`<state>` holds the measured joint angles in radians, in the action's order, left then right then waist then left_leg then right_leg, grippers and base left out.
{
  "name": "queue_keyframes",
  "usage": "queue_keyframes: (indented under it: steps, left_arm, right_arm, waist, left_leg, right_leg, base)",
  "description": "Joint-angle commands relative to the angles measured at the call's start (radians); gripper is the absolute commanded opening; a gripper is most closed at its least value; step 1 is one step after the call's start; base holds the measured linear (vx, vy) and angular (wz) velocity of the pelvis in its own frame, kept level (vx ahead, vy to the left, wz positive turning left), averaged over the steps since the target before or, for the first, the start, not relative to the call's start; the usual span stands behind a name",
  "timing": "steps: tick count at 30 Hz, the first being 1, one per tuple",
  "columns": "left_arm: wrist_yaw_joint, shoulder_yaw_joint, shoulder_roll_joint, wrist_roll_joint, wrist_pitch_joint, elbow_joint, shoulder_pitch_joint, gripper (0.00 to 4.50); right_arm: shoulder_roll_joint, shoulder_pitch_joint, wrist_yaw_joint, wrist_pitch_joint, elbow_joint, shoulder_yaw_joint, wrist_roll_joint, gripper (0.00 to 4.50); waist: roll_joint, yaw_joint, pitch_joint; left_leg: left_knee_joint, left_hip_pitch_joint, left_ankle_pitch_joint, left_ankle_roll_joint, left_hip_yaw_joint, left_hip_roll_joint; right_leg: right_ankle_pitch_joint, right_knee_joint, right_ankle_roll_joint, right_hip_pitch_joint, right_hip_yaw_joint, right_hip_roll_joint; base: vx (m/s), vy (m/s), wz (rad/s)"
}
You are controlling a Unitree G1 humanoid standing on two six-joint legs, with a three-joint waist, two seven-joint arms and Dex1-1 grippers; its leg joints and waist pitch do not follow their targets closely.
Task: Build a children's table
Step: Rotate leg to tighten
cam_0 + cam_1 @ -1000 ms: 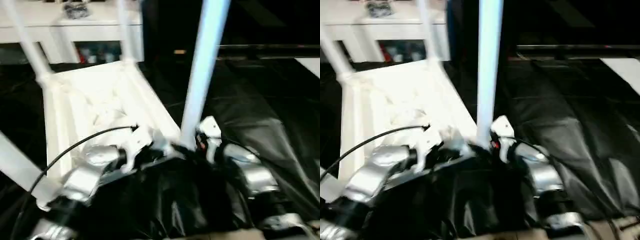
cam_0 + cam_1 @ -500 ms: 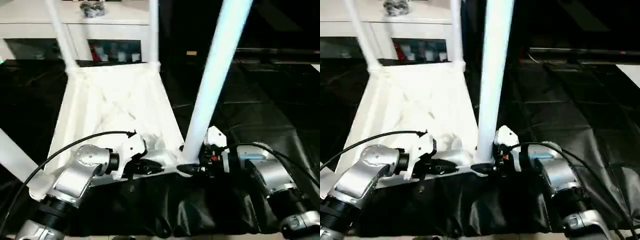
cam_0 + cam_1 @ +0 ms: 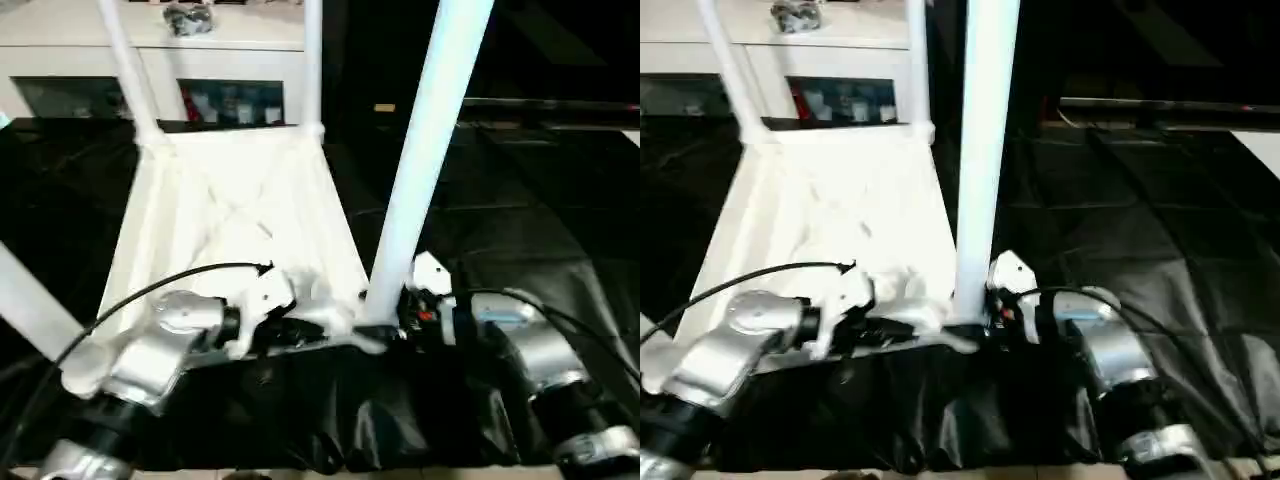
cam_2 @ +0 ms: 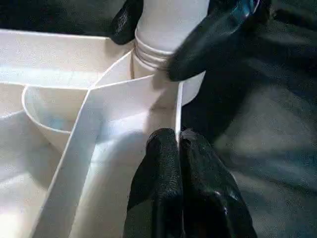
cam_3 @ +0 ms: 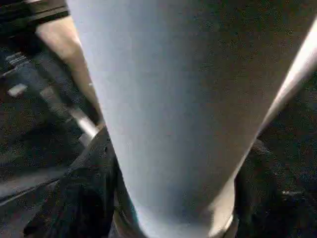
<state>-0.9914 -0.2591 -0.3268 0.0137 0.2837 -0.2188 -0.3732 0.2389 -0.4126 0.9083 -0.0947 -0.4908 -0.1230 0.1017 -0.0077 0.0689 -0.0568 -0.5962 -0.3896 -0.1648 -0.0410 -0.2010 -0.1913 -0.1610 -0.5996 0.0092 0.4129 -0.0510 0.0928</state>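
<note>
The children's table lies upside down, its white ribbed tabletop (image 3: 230, 200) on black sheeting. Two legs (image 3: 125, 60) (image 3: 312, 60) stand in the far corner sockets, and another leg (image 3: 30, 300) rises at the near left. A long white leg (image 3: 430, 150) stands in the near right socket. My right gripper (image 3: 385, 328) is shut around this leg's base, its fingers (image 5: 84, 193) on either side of the tube. My left gripper (image 4: 177, 136) is shut on a thin upright rib (image 4: 177, 106) of the tabletop, just beside that socket.
A white cabinet (image 3: 230, 40) with glass doors stands behind the table, with a small dark object (image 3: 188, 14) on top. Black sheeting (image 3: 540, 220) covers the ground to the right. A black cable (image 3: 170, 285) arcs over my left forearm.
The camera has shifted. The near right leg stands a little more upright than half a second ago, and my right fingers have drawn in on its base. My left gripper keeps its hold.
</note>
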Motion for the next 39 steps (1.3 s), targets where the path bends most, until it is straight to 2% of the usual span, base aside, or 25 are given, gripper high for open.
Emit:
queue_keyframes:
  steps: [1,3,4,6,7,9,10,11,12,13,14,15,19,21,22,23,24,26,29,30,31,34,35,36,39]
  left_arm:
    - [0.089,-0.006,0.075,0.007,-0.009,0.028,-0.061,0.00]
    - [0.150,-0.016,0.125,-0.009,0.018,0.028,-0.073,0.00]
    - [0.190,-0.021,0.166,-0.014,0.043,0.033,-0.082,0.00]
    - [0.213,-0.026,0.193,-0.010,0.056,0.039,-0.086,0.00]
    - [0.215,-0.030,0.200,-0.010,0.056,0.042,-0.087,0.00]
    - [0.211,-0.038,0.208,-0.011,0.056,0.047,-0.086,0.00]
    - [0.197,-0.050,0.206,-0.017,0.050,0.053,-0.082,0.00]
    - [0.193,-0.053,0.203,-0.019,0.049,0.055,-0.080,0.00]
    - [0.181,-0.058,0.194,-0.022,0.046,0.060,-0.075,0.00]
    - [0.164,-0.058,0.178,-0.021,0.040,0.068,-0.066,0.00]
    - [0.157,-0.055,0.168,-0.019,0.040,0.073,-0.060,0.00]
    - [0.153,-0.053,0.161,-0.017,0.040,0.077,-0.056,0.00]
    - [0.082,-0.045,0.100,0.011,0.026,0.107,-0.033,0.00]
    - [0.029,-0.034,0.056,0.029,0.012,0.117,-0.023,0.00]
    - [0.027,-0.034,0.054,0.030,0.011,0.117,-0.023,0.00]
    - [-0.007,-0.024,0.033,0.045,0.009,0.124,-0.019,0.00]
    - [-0.028,-0.019,0.019,0.052,0.006,0.125,-0.018,0.00]
    - [-0.052,-0.016,0.000,0.052,-0.004,0.117,-0.021,0.00]
    - [-0.097,-0.008,-0.036,0.064,-0.018,0.099,-0.034,0.00]
    - [-0.100,-0.008,-0.039,0.066,-0.019,0.097,-0.035,0.00]
    - [-0.122,-0.007,-0.055,0.077,-0.023,0.089,-0.040,0.00]
    - [-0.150,-0.012,-0.073,0.085,-0.029,0.075,-0.045,0.00]
    - [-0.164,-0.015,-0.080,0.085,-0.034,0.070,-0.047,0.00]
    - [-0.179,-0.017,-0.088,0.086,-0.036,0.066,-0.048,0.00]
    - [-0.211,-0.019,-0.101,0.095,-0.029,0.062,-0.051,0.00]
  right_arm:
    - [-0.079,0.001,-0.098,0.005,-0.027,-0.039,-0.022,2.68]
    - [-0.141,-0.012,-0.208,-0.003,-0.058,-0.025,-0.030,2.68]
    - [-0.191,-0.028,-0.294,-0.007,-0.081,-0.015,-0.035,2.68]
    - [-0.226,-0.039,-0.339,-0.006,-0.089,-0.011,-0.037,2.68]
    - [-0.238,-0.039,-0.337,0.000,-0.084,-0.014,-0.034,2.68]
    - [-0.252,-0.038,-0.336,0.017,-0.076,-0.020,-0.043,2.68]
    - [-0.263,-0.035,-0.316,0.045,-0.067,-0.025,-0.042,2.68]
    - [-0.263,-0.034,-0.311,0.047,-0.064,-0.024,-0.040,2.68]
    - [-0.261,-0.031,-0.298,0.050,-0.056,-0.019,-0.032,3.02]
    - [-0.248,-0.025,-0.261,0.038,-0.036,-0.007,-0.005,3.02]
    - [-0.232,-0.023,-0.240,0.034,-0.025,-0.001,0.007,3.02]
    - [-0.222,-0.021,-0.227,0.032,-0.018,0.002,0.015,3.23]
    - [-0.123,-0.013,-0.133,0.012,0.017,-0.005,0.023,3.62]
    - [-0.059,-0.011,-0.033,-0.004,0.036,-0.011,0.040,3.62]
    - [-0.057,-0.011,-0.030,-0.005,0.036,-0.012,0.040,3.62]
    - [-0.023,-0.014,0.015,-0.005,0.040,-0.020,0.038,3.62]
    - [-0.004,-0.016,0.045,-0.006,0.043,-0.024,0.035,3.62]
    - [0.017,-0.018,0.089,-0.008,0.048,-0.029,0.035,3.62]
    - [0.074,-0.014,0.193,-0.012,0.064,-0.060,0.032,3.62]
    - [0.077,-0.014,0.200,-0.012,0.064,-0.062,0.033,3.62]
    - [0.096,-0.015,0.233,-0.011,0.062,-0.078,0.033,3.62]
    - [0.116,-0.015,0.271,-0.019,0.065,-0.099,0.030,3.62]
    - [0.120,-0.016,0.281,-0.022,0.066,-0.106,0.028,3.62]
    - [0.122,-0.018,0.291,-0.025,0.069,-0.109,0.029,3.37]
    - [0.121,-0.023,0.307,-0.032,0.075,-0.106,0.038,3.15]
  waist:
    - [-0.008,-0.009,0.064]
    - [-0.002,-0.014,0.065]
    - [-0.004,-0.023,0.065]
    - [-0.006,-0.028,0.066]
    - [0.001,-0.031,0.066]
    - [-0.001,-0.032,0.067]
    - [0.008,-0.031,0.068]
    - [0.006,-0.032,0.068]
    - [0.007,-0.032,0.068]
    - [0.017,-0.031,0.068]
    - [0.012,-0.033,0.068]
    - [0.017,-0.031,0.069]
    - [0.016,-0.028,0.073]
    - [0.022,-0.027,0.074]
    - [0.020,-0.027,0.075]
    - [0.024,-0.025,0.075]
    - [0.023,-0.023,0.075]
    - [0.020,-0.016,0.073]
    - [0.017,-0.006,0.069]
    - [0.021,-0.003,0.068]
    - [0.016,-0.003,0.067]
    - [0.017,-0.001,0.066]
    - [0.010,-0.002,0.066]
    - [0.013,0.000,0.066]
    - [0.012,0.001,0.066]
  left_leg:
    - [0.085,0.025,-0.329,-0.025,0.025,-0.038]
    - [0.083,0.028,-0.351,-0.032,0.026,-0.035]
    - [0.085,0.023,-0.353,-0.035,0.028,-0.035]
    - [0.083,0.023,-0.355,-0.030,0.028,-0.033]
    - [0.083,0.024,-0.361,-0.026,0.027,-0.032]
    - [0.081,0.022,-0.358,-0.016,0.027,-0.032]
    - [0.082,0.023,-0.357,-0.015,0.027,-0.032]
    - [0.082,0.022,-0.356,-0.014,0.026,-0.032]
    - [0.082,0.023,-0.356,-0.011,0.025,-0.032]
    - [0.083,0.023,-0.358,-0.013,0.027,-0.032]
    - [0.082,0.023,-0.364,-0.008,0.025,-0.033]
    - [0.083,0.023,-0.362,-0.006,0.027,-0.033]
    - [0.079,0.021,-0.314,0.011,0.025,-0.034]
    - [0.077,0.021,-0.293,0.024,0.023,-0.035]
    - [0.075,0.022,-0.285,0.030,0.022,-0.035]
    - [0.074,0.023,-0.279,0.033,0.021,-0.035]
    - [0.072,0.025,-0.272,0.039,0.019,-0.035]
    - [0.073,0.024,-0.273,0.041,0.018,-0.036]
    - [0.075,0.032,-0.306,0.026,0.017,-0.039]
    - [0.077,0.035,-0.322,0.020,0.017,-0.040]
    - [0.077,0.035,-0.334,0.014,0.017,-0.039]
    - [0.079,0.032,-0.340,0.007,0.019,-0.039]
    - [0.079,0.032,-0.340,0.005,0.018,-0.040]
    - [0.080,0.032,-0.338,0.005,0.020,-0.039]
    - [0.080,0.030,-0.333,0.002,0.020,-0.039]
  right_leg:
    - [-0.409,0.082,-0.163,-0.031,0.034,0.049]
    - [-0.422,0.083,-0.161,-0.029,0.034,0.048]
    - [-0.430,0.084,-0.153,-0.033,0.034,0.049]
    - [-0.435,0.087,-0.150,-0.032,0.033,0.048]
    - [-0.423,0.089,-0.152,-0.030,0.033,0.047]
    - [-0.401,0.087,-0.155,-0.032,0.033,0.045]
    - [-0.381,0.087,-0.160,-0.032,0.034,0.043]
    - [-0.369,0.086,-0.163,-0.033,0.034,0.042]
    - [-0.355,0.084,-0.170,-0.033,0.034,0.041]
    - [-0.348,0.082,-0.174,-0.034,0.034,0.042]
    - [-0.336,0.083,-0.180,-0.034,0.034,0.041]
    - [-0.326,0.080,-0.185,-0.037,0.034,0.041]
    - [-0.240,0.071,-0.212,-0.044,0.033,0.039]
    - [-0.194,0.066,-0.230,-0.044,0.033,0.038]
    - [-0.171,0.063,-0.239,-0.046,0.032,0.037]
    - [-0.159,0.062,-0.246,-0.044,0.033,0.037]
    - [-0.145,0.061,-0.257,-0.044,0.033,0.037]
    - [-0.160,0.063,-0.260,-0.044,0.033,0.038]
    - [-0.224,0.067,-0.247,-0.039,0.034,0.038]
    - [-0.245,0.069,-0.242,-0.036,0.036,0.038]
    - [-0.270,0.071,-0.237,-0.036,0.036,0.039]
    - [-0.311,0.072,-0.222,-0.036,0.036,0.041]
    - [-0.319,0.074,-0.216,-0.036,0.038,0.041]
    - [-0.328,0.074,-0.213,-0.035,0.038,0.042]
    - [-0.341,0.074,-0.204,-0.036,0.038,0.043]
  base:
    - [0.000,0.000,0.00]
    - [0.000,0.000,0.00]
    - [0.000,0.000,0.00]
    - [0.000,0.000,0.00]
    - [0.000,0.000,0.00]
    - [0.000,0.000,0.00]
    - [0.000,0.000,0.00]
    - [0.000,0.000,0.00]
    - [0.000,0.000,0.00]
    - [0.000,0.000,0.00]
    - [0.000,0.000,0.00]
    - [0.000,0.000,0.00]
    - [0.000,0.000,0.00]
    - [0.000,0.000,0.00]
    - [0.000,0.000,0.00]
    - [0.000,0.000,0.00]
    - [0.000,0.000,0.00]
    - [0.000,0.000,0.00]
    - [0.000,0.000,0.00]
    - [0.000,0.000,0.00]
    - [0.000,0.000,0.00]
    - [0.000,0.000,0.00]
    - [0.000,0.000,0.00]
    - [0.000,0.000,0.00]
    - [0.000,0.000,0.00]
